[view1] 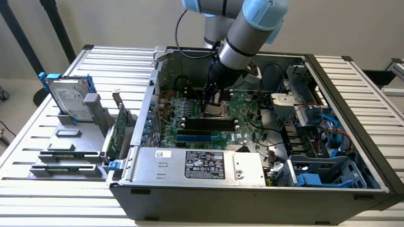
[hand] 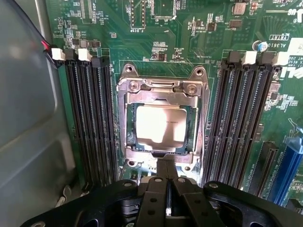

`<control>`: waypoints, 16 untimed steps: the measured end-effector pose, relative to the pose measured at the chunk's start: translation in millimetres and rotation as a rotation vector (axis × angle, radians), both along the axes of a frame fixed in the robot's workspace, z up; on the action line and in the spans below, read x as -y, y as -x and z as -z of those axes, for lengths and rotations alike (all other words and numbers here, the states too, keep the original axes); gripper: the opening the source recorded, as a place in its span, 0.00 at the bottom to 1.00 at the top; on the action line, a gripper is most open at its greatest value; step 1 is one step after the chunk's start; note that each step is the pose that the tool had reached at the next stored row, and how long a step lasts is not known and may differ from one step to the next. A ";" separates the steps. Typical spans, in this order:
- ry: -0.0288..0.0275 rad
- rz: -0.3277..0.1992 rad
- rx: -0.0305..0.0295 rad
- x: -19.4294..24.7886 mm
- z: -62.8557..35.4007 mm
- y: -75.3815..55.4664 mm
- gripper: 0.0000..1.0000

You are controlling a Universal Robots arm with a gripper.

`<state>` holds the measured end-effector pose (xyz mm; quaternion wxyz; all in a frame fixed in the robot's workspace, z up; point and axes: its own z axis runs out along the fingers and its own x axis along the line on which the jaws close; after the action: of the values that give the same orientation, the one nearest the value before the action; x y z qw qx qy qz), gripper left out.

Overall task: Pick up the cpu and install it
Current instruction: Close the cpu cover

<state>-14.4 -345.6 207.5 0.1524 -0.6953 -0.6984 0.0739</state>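
The cpu (hand: pixel 160 124), a small square chip with a dull silver top, lies flat inside the metal socket frame (hand: pixel 161 87) on the green motherboard (hand: pixel 189 38). My gripper (hand: pixel 166 182) hovers just over the socket's near edge, its black fingers (hand: pixel 154 198) pressed together with nothing between them. In the exterior view the gripper (view1: pixel 211 103) reaches down into the open computer case (view1: pixel 252 194), right above the socket (view1: pixel 216 111).
Black memory slots (hand: pixel 90 123) flank the socket on both sides (hand: pixel 236 118). A silver hard drive in blue brackets (view1: pixel 68 99) and a green expansion card (view1: pixel 117 135) stand outside the case on the exterior view's left. A power supply (view1: pixel 202 165) and cables (view1: pixel 328 127) crowd the case.
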 end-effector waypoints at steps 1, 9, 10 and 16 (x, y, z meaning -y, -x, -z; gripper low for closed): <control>0.0000 0.000 0.0000 0.0 0.5 0.4 0.11; 0.0000 0.000 -0.0002 0.0 4.8 2.1 0.11; 0.0000 0.000 -0.0001 0.0 5.4 2.2 0.11; 0.0000 0.000 -0.0002 0.0 9.7 2.4 0.11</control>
<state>-16.7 -345.6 197.7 0.1525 -0.6953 -0.6984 0.0740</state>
